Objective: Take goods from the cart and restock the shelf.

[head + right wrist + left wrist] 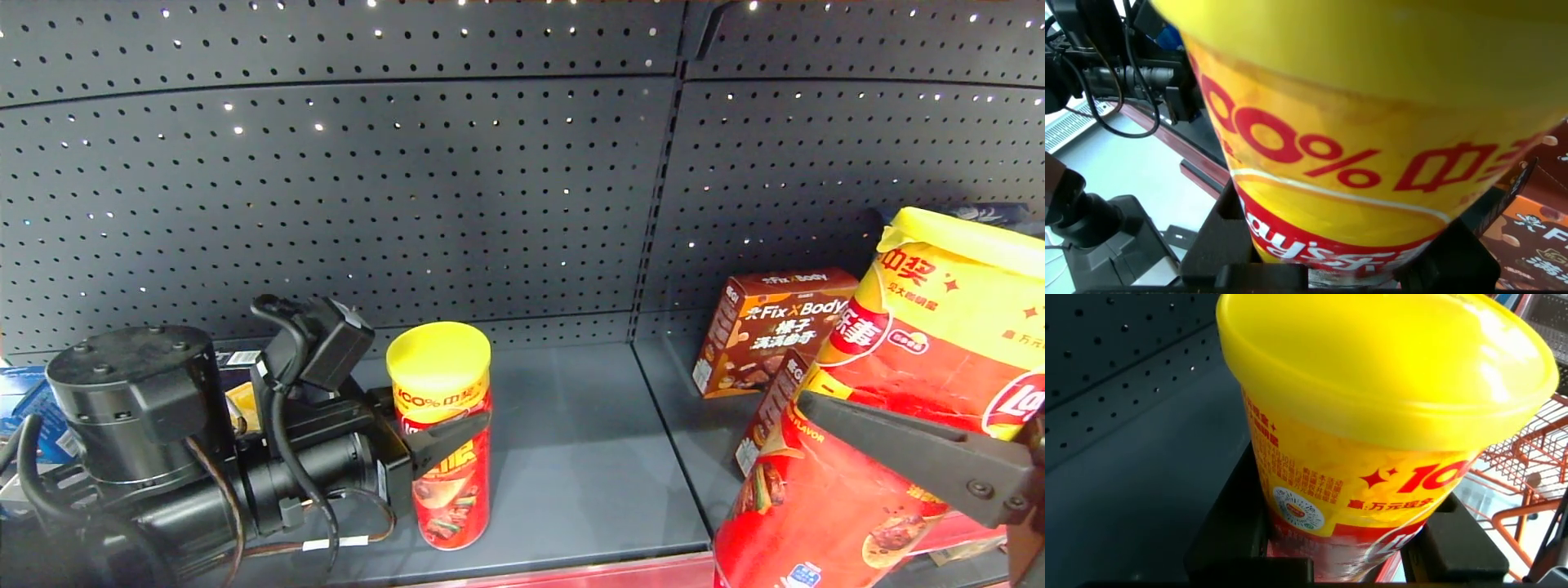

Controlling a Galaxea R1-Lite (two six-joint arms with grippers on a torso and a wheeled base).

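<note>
Between the clamped jaws of your left gripper [447,445], upright chip can [441,380] on shelf [571,457]; likewise clamped in your right gripper [898,457], tilted second can [922,343].

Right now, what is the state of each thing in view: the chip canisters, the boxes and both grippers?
Left chip canister: upright on the shelf, lid on, gripped.
Right chip canister: tilted, lid on, gripped.
Left gripper: shut on the left chip canister.
Right gripper: shut on the right chip canister.
Rear brown snack box: closed, standing on the shelf.
Front brown snack box: standing, partly hidden.
</note>
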